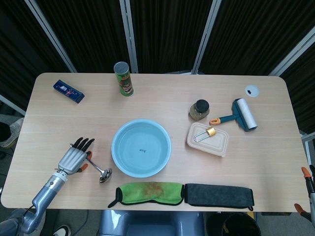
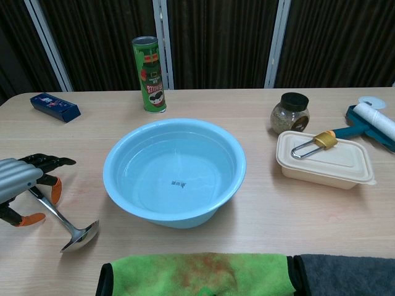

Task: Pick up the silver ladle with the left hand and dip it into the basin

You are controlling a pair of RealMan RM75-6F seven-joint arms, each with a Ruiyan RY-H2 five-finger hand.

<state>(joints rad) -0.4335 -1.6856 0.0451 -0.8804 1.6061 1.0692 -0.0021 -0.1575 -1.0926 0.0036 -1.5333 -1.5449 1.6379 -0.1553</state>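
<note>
Now ladle (image 2: pixel 65 223) handle under left hand (image 2: pixel 21 182) fingers (image 2: pixel 52 163), ungripped.

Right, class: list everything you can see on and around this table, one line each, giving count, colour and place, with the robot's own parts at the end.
basin: 1, light blue, holds water, table centre
ladle: 1, silver, left of the basin
crisp tube: 1, green, far side
small box: 1, dark blue, far left
jar: 1, clear with black lid, right of centre
lunch box: 1, beige, right of the basin
padlock: 1, brass, on the lunch box
lint roller: 1, teal and white, far right
cloths: 2, green and dark grey, near edge
left hand: over the ladle handle, fingers spread
right hand: fingers and part of the palm show at the right edge
</note>
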